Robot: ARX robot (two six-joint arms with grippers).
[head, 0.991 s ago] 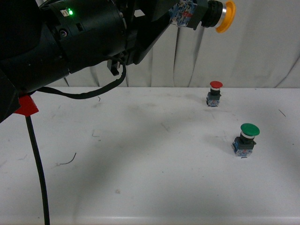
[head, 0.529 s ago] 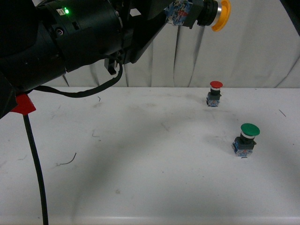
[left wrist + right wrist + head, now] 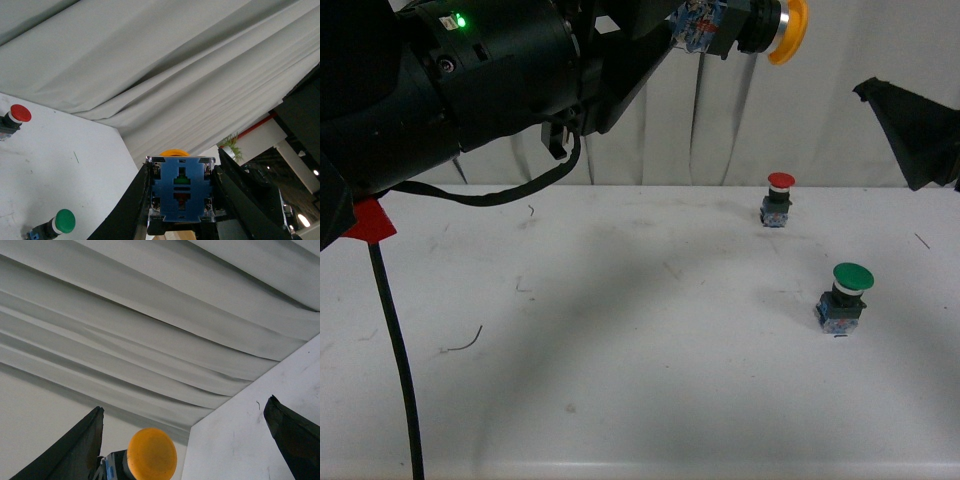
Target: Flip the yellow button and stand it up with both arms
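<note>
While the left gripper (image 3: 705, 25) carries it high above the table (image 3: 620, 330), the yellow button (image 3: 775, 25) lies sideways. Its blue-grey base is clamped between the jaws and its cap projects past the fingertips. The left wrist view shows the base filling the gap, with a finger (image 3: 132, 202) pressed against each side.

Over the last second the button has held its height, and the right gripper (image 3: 910, 125) has entered from the side the cap faces, having been absent before. Its jaws stand wide apart, and the right wrist view sets the cap low within their gap, not yet between the tips. This probably marks the approach to a handover: the flip is still to come, and the button is not yet standing.

Far below both sets of jaws, the green-capped button (image 3: 847, 295) and, beyond it, the red-capped button (image 3: 778, 199) stand upright.
</note>
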